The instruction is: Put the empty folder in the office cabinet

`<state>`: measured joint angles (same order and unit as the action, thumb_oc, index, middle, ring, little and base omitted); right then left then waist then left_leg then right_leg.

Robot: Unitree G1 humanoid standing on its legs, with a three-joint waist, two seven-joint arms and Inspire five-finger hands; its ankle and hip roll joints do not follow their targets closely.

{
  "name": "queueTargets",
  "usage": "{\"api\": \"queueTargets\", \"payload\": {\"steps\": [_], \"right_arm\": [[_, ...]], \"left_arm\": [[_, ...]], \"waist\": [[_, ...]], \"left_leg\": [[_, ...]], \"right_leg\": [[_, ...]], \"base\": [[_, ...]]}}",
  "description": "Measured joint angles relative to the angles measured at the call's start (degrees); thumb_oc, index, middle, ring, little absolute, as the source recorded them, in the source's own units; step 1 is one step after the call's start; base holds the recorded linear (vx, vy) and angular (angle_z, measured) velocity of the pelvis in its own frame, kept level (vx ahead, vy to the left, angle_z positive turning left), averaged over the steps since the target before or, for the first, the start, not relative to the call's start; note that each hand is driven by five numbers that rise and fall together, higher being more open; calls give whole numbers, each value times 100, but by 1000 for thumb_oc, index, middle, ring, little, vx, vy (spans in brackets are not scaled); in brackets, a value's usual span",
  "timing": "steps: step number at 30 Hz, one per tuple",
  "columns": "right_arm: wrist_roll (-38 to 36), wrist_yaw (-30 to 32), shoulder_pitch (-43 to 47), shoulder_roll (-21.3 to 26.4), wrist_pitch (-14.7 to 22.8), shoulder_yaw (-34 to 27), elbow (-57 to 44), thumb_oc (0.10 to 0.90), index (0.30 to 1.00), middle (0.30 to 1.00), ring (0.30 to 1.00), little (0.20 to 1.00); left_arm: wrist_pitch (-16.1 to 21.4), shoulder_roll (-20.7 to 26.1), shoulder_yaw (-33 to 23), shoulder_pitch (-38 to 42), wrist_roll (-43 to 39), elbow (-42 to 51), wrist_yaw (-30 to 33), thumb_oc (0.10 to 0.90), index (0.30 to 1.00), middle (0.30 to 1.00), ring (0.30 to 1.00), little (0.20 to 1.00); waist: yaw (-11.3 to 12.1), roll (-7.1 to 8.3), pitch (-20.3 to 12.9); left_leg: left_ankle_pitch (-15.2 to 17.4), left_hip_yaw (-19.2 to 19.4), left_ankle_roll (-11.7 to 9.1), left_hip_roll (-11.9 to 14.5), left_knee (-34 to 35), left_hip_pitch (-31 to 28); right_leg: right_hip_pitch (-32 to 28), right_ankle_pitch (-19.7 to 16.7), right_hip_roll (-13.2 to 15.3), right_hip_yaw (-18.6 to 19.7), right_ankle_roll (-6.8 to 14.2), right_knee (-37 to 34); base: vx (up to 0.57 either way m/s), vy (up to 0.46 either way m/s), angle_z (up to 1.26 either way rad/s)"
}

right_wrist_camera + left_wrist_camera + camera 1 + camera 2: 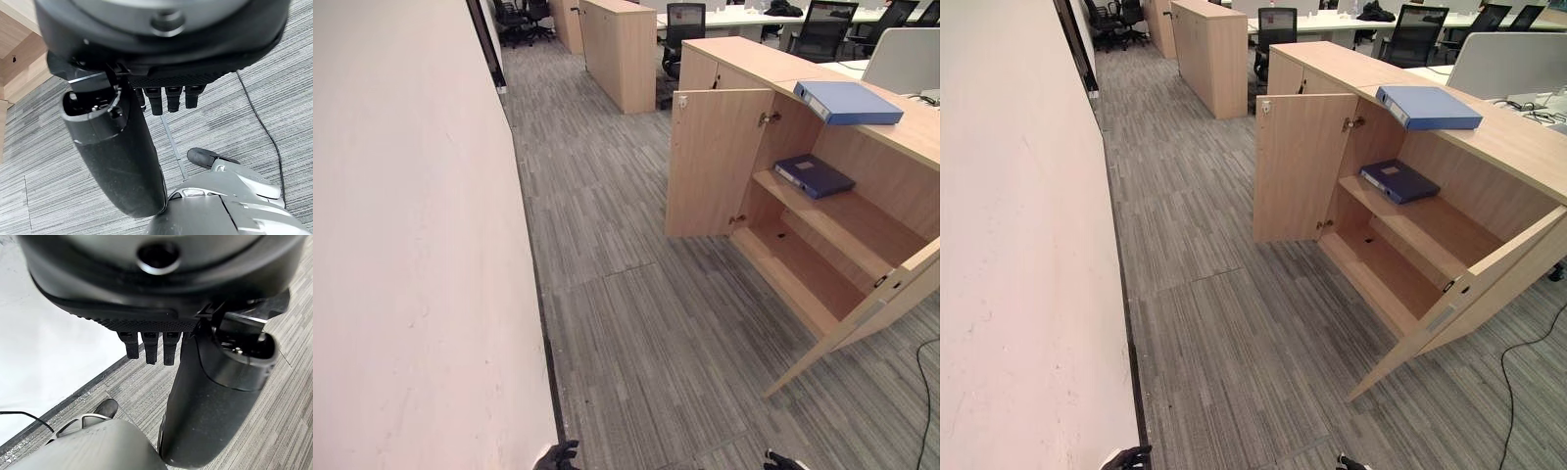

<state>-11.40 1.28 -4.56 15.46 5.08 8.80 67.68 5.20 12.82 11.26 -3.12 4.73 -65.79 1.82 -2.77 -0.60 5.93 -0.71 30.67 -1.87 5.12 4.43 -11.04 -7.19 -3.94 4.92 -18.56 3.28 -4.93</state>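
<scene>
My left hand hangs low by the white wall, fingers relaxed and straight down, nothing in it. My right hand hangs at my other side, fingers loose, also empty, carpet below. Further out, the office cabinet stands with both doors swung open, near door angled toward me, far door wide. A dark blue folder lies flat on the middle shelf; a lighter blue folder lies on the cabinet top, overhanging the edge. I can't tell which is the empty one. Step, as I judge it: approach, no grasp yet. Next move calls for walking in between the doors, then reaching up for the top folder, likely with the right hand.
</scene>
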Motion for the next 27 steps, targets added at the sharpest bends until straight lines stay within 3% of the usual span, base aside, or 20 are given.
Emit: {"api": "queueTargets", "payload": {"steps": [27], "right_arm": [[3, -30, 20, 89, -24, 118, 19, 800, 900, 900, 900, 900]], "left_arm": [[-5, 12, 81, 27, -4, -25, 1, 800, 900, 900, 900, 900]], "waist": [[-11, -60, -53]], "left_leg": [[3, -38, -3, 95, -153, 112]], "right_leg": [[94, 83, -30, 11, -83, 213]], "base": [[8, -51, 0]]}}
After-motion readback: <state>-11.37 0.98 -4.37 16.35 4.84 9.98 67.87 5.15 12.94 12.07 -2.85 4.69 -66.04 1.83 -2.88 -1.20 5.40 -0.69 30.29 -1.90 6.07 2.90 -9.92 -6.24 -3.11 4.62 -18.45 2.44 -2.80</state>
